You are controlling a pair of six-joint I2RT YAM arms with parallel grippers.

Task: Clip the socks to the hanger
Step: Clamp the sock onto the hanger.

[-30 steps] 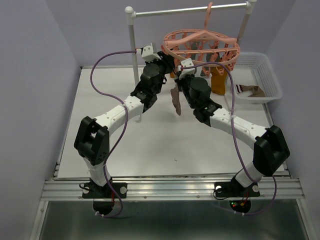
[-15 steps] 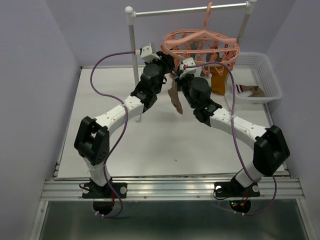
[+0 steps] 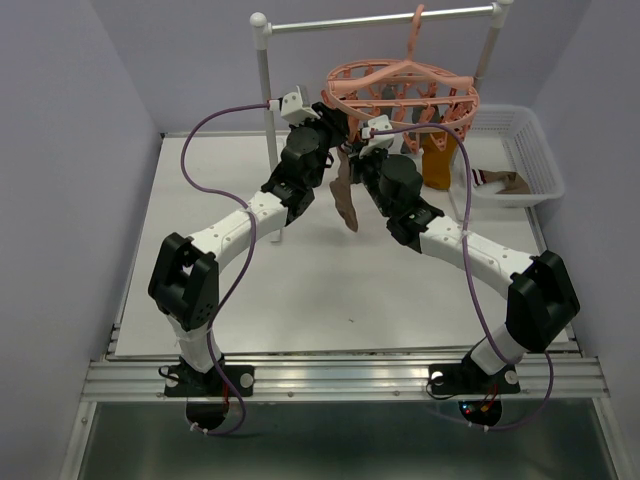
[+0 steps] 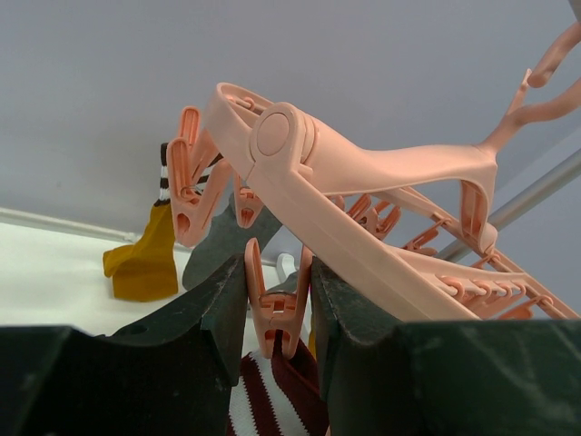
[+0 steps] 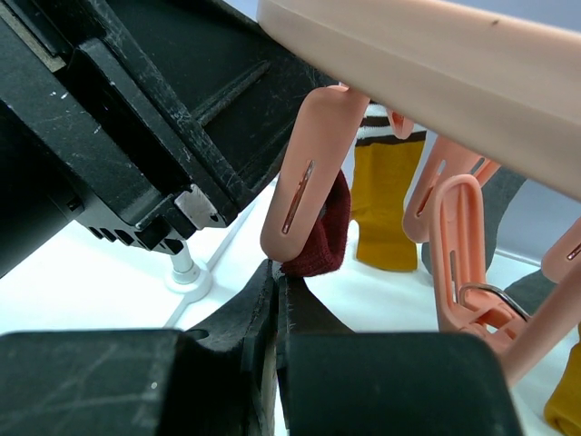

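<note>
**A:** What has moved in the last second?

**B:** The brown sock (image 3: 344, 200) has moved slightly left, closer under the hanger (image 4: 363, 168). The arms have hardly shifted otherwise.

**A:** What has hold of it?

**B:** The right claw (image 5: 278, 282), as far as I can judge. It is pressed together, and dark red cuff fabric sticks out right at its tips. The foot of the sock dangles free above the surface (image 3: 300, 290), between the two arms.

**A:** And the left claw (image 4: 278, 291)?

**B:** It is pinching one clip (image 4: 275, 318) of the hanger from both sides. I take it the squeeze is meant to spread the clip's mouth so the cuff can be fed in from below. The striped cuff sits directly under that clip, but I can't tell whether it is inside yet.

**A:** Why use both arms?

**B:** The hanger hangs loose from the rail (image 3: 380, 20). Probably one arm steadies and opens the clip while the other lifts the sock.

**A:** How far along is the task?

**B:** A mustard sock (image 3: 437, 165) and a grey sock (image 4: 227, 245) already hang from clips. Another sock (image 3: 505, 182) lies in the basket (image 3: 540, 150) at the right. I'd say about midway.

**A:** What is the risk?

**B:** If the right claw lets go before the clip bites, the sock drops.
</note>
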